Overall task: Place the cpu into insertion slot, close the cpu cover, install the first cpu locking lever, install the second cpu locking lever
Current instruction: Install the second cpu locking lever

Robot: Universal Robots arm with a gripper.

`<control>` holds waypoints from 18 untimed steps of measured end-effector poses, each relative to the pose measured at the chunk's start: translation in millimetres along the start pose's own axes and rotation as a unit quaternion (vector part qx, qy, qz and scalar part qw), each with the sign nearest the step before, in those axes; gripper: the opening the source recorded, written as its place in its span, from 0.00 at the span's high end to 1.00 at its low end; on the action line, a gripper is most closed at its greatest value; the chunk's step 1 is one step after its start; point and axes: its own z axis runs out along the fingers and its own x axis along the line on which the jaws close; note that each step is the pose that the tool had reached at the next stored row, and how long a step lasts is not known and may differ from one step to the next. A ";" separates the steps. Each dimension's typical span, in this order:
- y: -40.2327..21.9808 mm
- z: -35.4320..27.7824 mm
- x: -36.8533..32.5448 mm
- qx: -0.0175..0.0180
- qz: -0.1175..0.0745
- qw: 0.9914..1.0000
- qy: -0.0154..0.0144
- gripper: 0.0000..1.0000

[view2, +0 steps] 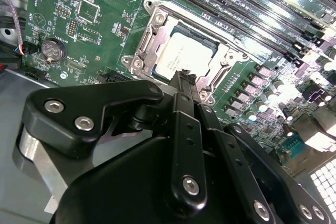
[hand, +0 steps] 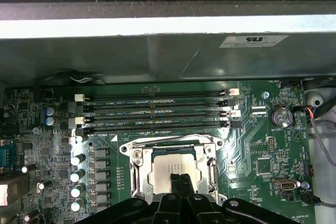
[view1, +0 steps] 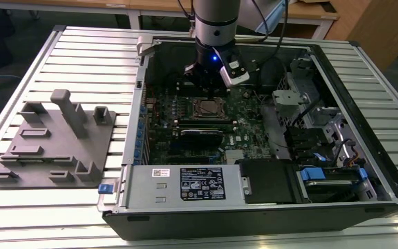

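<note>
My gripper (view2: 185, 75) was clenched, empty, fingertips just above the cpu (view2: 181, 56), seated under the cpu cover (view2: 152, 30).

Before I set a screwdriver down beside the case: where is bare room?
The slatted table is bare in front of the computer case and behind the grey fixture block. Inside is crowded: the gripper hangs over the cpu.

This looks like a lab or workshop. An open computer case (view1: 268, 155) lies on a metal table (view1: 81, 57) made of long slats. A grey plastic holder (view1: 54, 145) sits beside it. A robot arm (view1: 216, 26) hangs above, and wooden desks (view1: 310, 13) stand behind.
</note>
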 end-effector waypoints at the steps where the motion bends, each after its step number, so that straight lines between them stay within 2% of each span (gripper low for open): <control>1: 0.0 0.0 0.0 0.000 0.000 1.000 0.000 0.89; 2: 0.3 -3.6 -0.2 0.000 -0.005 1.000 0.000 0.89; 5: 0.5 -6.3 -0.4 0.000 -0.005 1.000 0.000 0.89; 9: 0.5 -6.5 -0.5 0.000 -0.005 1.000 0.000 0.89; 11: 0.9 -11.6 -0.8 0.000 -0.005 1.000 0.000 0.89; 18: 0.9 -12.0 -0.8 0.000 -0.005 1.000 0.000 0.89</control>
